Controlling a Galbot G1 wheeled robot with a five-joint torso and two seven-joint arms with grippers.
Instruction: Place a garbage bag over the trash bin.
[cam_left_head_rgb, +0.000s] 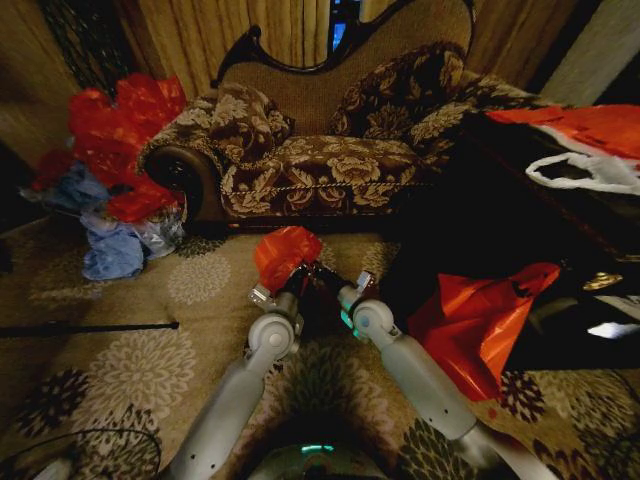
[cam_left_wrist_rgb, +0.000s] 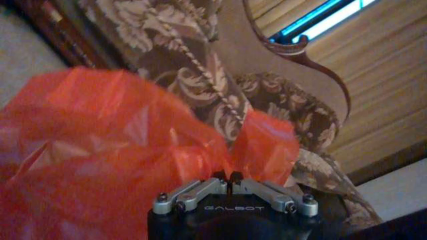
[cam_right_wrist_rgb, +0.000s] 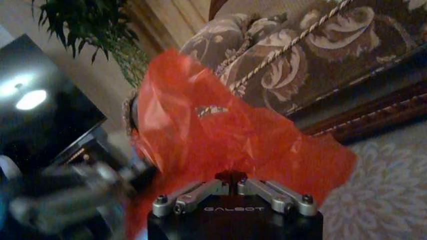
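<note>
Sofa (cam_left_head_rgb: 320, 150): brown floral upholstery, dark curved wooden frame, standing along the far side of the room. Two matching cushions on it, one at each end. Striped curtains hang behind it.

Heap of red and blue bags (cam_left_head_rgb: 110, 170): piled on the floor against the sofa's left armrest.

Larger orange-red bag (cam_left_head_rgb: 480, 315): lies on the right, draped over the edge of a dark low piece of furniture (cam_left_head_rgb: 540, 220). On top of that furniture, a white bag (cam_left_head_rgb: 590, 172) beside another red sheet (cam_left_head_rgb: 590, 125).

Carpet (cam_left_head_rgb: 130, 290): beige, large flower pattern. A thin dark rod (cam_left_head_rgb: 90, 328) lies on it at the left.

Potted plant (cam_right_wrist_rgb: 93, 25): green, next to the sofa's armrest.
</note>
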